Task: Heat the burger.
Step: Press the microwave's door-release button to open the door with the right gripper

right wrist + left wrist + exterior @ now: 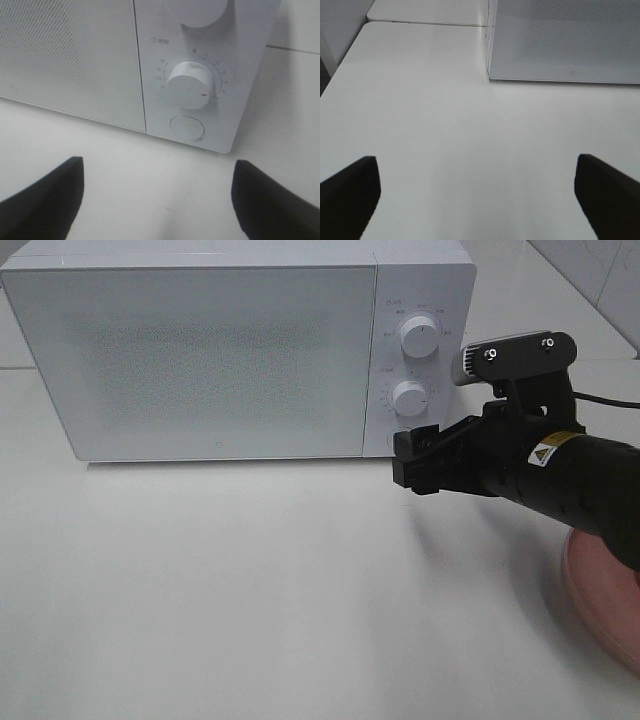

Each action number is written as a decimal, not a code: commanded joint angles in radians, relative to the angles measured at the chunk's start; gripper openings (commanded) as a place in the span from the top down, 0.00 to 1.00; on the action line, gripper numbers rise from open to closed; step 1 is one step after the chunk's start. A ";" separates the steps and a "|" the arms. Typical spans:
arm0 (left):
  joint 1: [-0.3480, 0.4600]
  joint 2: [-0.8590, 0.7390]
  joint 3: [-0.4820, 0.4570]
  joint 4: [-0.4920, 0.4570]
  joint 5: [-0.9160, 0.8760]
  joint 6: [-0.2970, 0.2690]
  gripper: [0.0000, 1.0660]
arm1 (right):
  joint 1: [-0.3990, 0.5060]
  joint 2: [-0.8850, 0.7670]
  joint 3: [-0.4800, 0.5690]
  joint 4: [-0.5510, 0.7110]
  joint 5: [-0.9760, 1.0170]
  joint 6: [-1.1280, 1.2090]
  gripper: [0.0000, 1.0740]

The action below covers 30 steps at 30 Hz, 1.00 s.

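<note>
The right fingers stand wide apart and empty, facing the lower dial of the microwave. The left fingers stand wide apart and empty above the counter near the microwave's front. Where the burger lies relative to either cannot be told.

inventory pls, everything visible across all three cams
microwave: 1, white, back of table, door shut
upper knob, lower knob: 2, white, microwave's right panel
round button: 1, white, below lower knob
plate: 1, pink, table's right edge, partly behind right arm
table: 1, white
burger: 0 in view
right gripper: 1, black, open, empty, before the control panel
left gripper: 1, black, open, empty, over table near microwave's left front corner
</note>
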 commanded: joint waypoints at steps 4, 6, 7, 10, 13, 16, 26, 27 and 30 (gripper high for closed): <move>0.004 -0.003 0.002 -0.006 -0.001 0.000 0.08 | 0.055 0.034 0.002 0.164 -0.091 -0.117 0.29; 0.004 -0.003 0.002 -0.006 -0.001 0.000 0.08 | 0.075 0.051 0.002 0.230 -0.110 -0.132 0.29; 0.004 -0.003 0.002 -0.006 -0.001 0.000 0.08 | 0.086 0.059 0.002 0.264 -0.121 -0.138 0.29; 0.004 -0.003 0.002 -0.006 -0.001 0.000 0.08 | 0.118 0.077 0.002 0.323 -0.146 -0.149 0.29; 0.004 -0.003 0.002 -0.005 -0.001 -0.001 0.08 | 0.139 0.092 0.002 0.341 -0.171 -0.149 0.29; 0.004 -0.003 0.002 -0.005 -0.001 -0.001 0.08 | 0.140 0.094 0.002 0.365 -0.180 -0.133 0.30; 0.004 -0.003 0.002 -0.005 -0.001 -0.001 0.08 | 0.140 0.094 0.002 0.412 -0.178 0.141 0.49; 0.004 -0.003 0.002 -0.005 -0.001 -0.001 0.08 | 0.140 0.094 0.002 0.412 -0.176 0.226 0.55; 0.004 -0.003 0.002 -0.005 -0.001 -0.001 0.08 | 0.140 0.094 0.002 0.412 -0.176 0.350 0.64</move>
